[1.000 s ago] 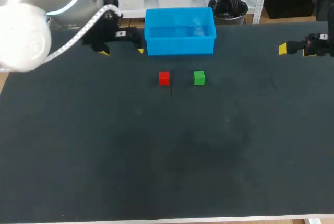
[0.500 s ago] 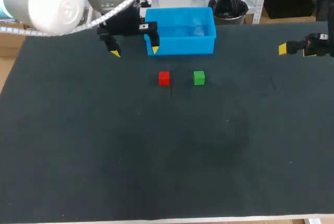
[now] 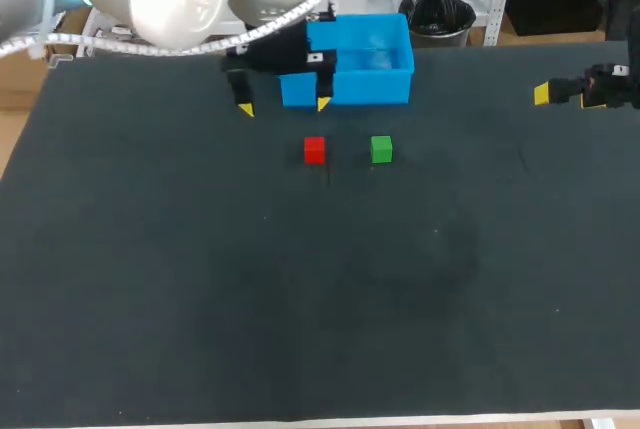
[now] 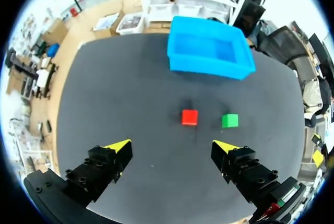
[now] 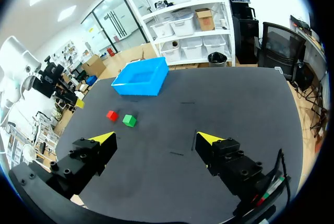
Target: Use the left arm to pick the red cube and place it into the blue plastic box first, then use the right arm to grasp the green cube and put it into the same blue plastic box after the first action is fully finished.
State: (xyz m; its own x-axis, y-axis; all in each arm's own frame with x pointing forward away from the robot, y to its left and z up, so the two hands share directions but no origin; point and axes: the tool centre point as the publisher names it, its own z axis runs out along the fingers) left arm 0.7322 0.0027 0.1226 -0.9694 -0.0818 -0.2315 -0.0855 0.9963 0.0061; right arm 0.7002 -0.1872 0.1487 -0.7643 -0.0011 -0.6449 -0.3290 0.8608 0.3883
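My left gripper [image 3: 284, 106] hangs with its yellow-tipped fingers spread wide and nothing between them, above the black table top [image 3: 200, 299] by the near wall of the open blue plastic box [image 3: 345, 21]. The small red cube [image 3: 314, 150] sits on the table a little nearer the camera than that gripper. In the left wrist view it lies ahead of the fingers and inside their span, slightly off the middle toward the finger on the side of the small green cube [image 3: 381, 149]. The green cube stands just beside the red one, apart from it. The red cube's faces look roughly square to the line between the fingers, so I judge the descent needs a small shift sideways and forward, keeping clear of the green cube. My right gripper [image 5: 155, 138] is well away at the table's right side, fingers wide and empty.
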